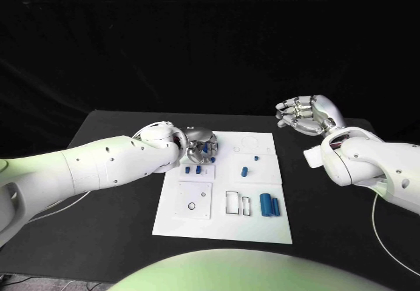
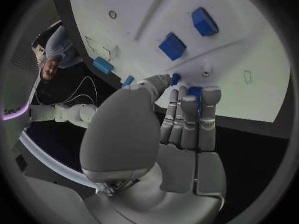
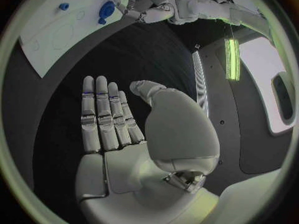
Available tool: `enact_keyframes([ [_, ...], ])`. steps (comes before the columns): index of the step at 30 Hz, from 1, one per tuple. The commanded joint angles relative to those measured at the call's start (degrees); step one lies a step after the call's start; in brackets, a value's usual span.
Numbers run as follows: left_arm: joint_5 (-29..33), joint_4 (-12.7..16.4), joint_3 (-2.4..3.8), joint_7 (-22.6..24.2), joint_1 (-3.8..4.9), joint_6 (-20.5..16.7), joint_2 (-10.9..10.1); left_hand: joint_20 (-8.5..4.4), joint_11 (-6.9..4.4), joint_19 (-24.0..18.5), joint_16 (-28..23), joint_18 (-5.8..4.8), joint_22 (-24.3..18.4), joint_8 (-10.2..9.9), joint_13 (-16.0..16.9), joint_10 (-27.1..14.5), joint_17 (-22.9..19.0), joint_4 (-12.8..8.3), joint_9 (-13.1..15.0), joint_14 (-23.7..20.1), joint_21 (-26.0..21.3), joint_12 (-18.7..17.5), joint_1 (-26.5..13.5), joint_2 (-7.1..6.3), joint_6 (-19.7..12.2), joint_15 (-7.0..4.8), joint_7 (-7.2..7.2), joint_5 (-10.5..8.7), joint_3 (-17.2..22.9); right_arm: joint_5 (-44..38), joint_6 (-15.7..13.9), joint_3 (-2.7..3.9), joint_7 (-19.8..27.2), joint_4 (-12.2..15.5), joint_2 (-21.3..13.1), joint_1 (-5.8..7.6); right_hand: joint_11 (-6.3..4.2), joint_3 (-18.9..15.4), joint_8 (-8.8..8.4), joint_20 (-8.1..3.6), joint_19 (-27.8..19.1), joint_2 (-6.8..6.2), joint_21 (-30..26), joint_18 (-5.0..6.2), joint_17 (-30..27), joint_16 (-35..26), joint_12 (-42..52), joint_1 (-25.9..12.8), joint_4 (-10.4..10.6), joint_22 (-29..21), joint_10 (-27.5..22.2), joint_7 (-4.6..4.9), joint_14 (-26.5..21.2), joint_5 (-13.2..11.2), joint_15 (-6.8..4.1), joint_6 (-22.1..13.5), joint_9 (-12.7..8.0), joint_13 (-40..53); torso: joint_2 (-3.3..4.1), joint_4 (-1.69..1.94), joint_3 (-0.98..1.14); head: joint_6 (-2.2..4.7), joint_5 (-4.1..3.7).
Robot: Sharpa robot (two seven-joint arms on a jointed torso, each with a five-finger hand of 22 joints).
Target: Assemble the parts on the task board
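The white task board (image 1: pixel 224 225) lies in the middle of the black table. My left hand (image 1: pixel 199 145) is over the board's far left corner, and its thumb and fingers (image 2: pixel 187 114) are closing on a small blue part (image 2: pixel 176 78). Two blue cylinders (image 1: pixel 270 205) lie side by side at the board's near right. A blue block (image 1: pixel 245 171) and two small blue pieces (image 1: pixel 192 171) sit mid-board. My right hand (image 1: pixel 306 114) is raised beyond the board's right edge, fingers straight (image 3: pixel 102 114), holding nothing.
Blue blocks (image 2: pixel 172 46) (image 2: pixel 204 21) stand on the board just beyond my left fingers. Empty outlined slots (image 1: pixel 239 204) and a ring hole (image 1: pixel 192 207) mark the near part. A thin white cable (image 1: pixel 374 213) lies on the table's right side.
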Motion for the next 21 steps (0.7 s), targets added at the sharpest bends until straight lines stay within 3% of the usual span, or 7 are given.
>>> enact_keyframes([
  [1,-0.6,-0.2,0.02,-0.5,0.02,1.5,0.5,-0.12,-0.07,0.5,0.5,-0.83,0.5,-0.2,-0.2,0.5,0.3,-0.1,-0.1,0.5,0.6,-0.4,0.5,0.22,0.6,-0.06,-0.01,-0.10,0.3,-0.3,0.7,0.00,0.2,0.1,0.1,-0.03,0.06,-0.1,-0.20,0.29,0.1,0.30,0.2,0.67,-0.1,-0.2,-0.2,0.1,-0.3,-0.1,0.2,0.39,0.1,0.3,0.23,0.0,-0.1,-0.1,0.03,0.03,-0.04,0.00,-0.02],
  [21,-0.6,-2.7,-0.24,-0.5,-0.04,2.2,2.4,-0.38,-0.35,2.0,2.5,-1.32,2.8,-0.7,-1.1,1.7,2.0,0.0,-0.7,2.2,3.0,-1.2,0.4,0.56,1.6,-0.35,-0.24,-0.13,1.0,-0.3,0.9,0.00,0.2,0.2,0.1,-0.02,0.06,-0.1,-0.20,0.29,0.1,0.30,0.2,0.67,-0.1,-0.2,-0.2,0.1,-0.3,-0.1,0.2,0.39,0.1,0.3,0.23,0.0,-0.1,-0.1,0.11,0.06,-0.06,0.00,-0.39],
])
